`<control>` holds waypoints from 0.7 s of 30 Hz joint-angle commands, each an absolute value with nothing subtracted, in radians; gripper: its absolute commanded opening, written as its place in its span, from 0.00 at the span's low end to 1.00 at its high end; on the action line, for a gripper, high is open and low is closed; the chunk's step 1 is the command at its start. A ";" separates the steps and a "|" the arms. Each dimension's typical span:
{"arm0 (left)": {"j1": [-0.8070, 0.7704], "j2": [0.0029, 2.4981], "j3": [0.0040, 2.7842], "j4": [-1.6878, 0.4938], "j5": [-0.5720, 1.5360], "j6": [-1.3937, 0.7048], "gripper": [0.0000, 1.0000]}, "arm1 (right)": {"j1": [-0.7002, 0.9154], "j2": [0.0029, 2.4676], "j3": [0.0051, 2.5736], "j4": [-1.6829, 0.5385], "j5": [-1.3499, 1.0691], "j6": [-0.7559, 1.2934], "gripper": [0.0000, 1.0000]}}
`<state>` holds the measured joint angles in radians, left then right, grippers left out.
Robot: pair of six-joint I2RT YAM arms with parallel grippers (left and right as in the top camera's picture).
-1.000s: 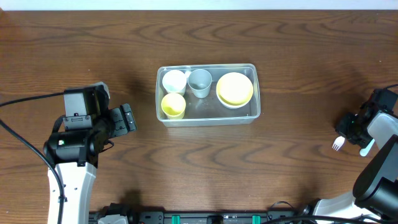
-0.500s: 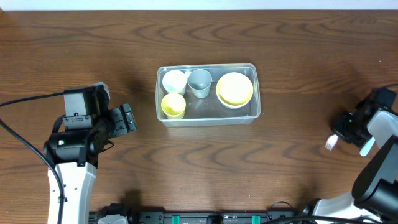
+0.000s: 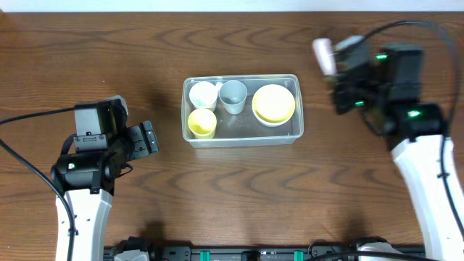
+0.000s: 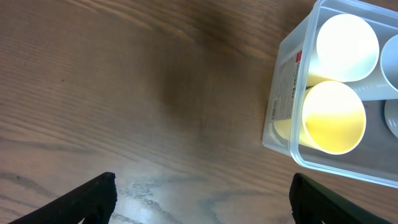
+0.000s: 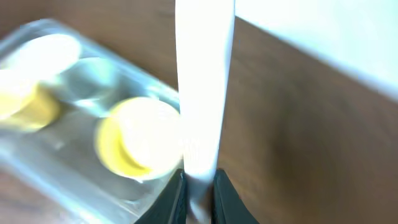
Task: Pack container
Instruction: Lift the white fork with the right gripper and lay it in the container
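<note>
While near the container (image 3: 243, 143) of cups (image 3: 233, 95), white utensil (image 5: 202, 81) in right pincer (image 5: 198, 193).

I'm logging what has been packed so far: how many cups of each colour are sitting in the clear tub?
White cup: 1
Grey cup: 1
Yellow cup: 1
Total: 3 cups in the container

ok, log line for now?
right gripper: shut on white utensil, right of container | left gripper: open, left of container | container: three cups, yellow bowl inside
</note>
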<state>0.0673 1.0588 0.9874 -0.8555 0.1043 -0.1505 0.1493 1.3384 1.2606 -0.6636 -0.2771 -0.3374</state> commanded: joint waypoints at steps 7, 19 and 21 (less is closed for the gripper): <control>0.067 1.060 0.972 -0.855 0.094 -0.148 0.89 | 0.485 1.456 1.260 -0.666 -0.292 -0.765 0.01; 0.067 1.060 0.972 -0.855 0.094 -0.148 0.89 | 0.516 1.673 1.260 -0.659 -0.292 -0.873 0.01; 0.067 1.060 0.972 -0.855 0.094 -0.148 0.89 | 0.517 1.697 1.260 -0.658 -0.294 -0.873 0.01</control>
<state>0.0673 1.0588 0.9874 -0.8558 0.1043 -0.1505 0.5072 1.6703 1.2610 -0.6609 -0.2874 -0.8371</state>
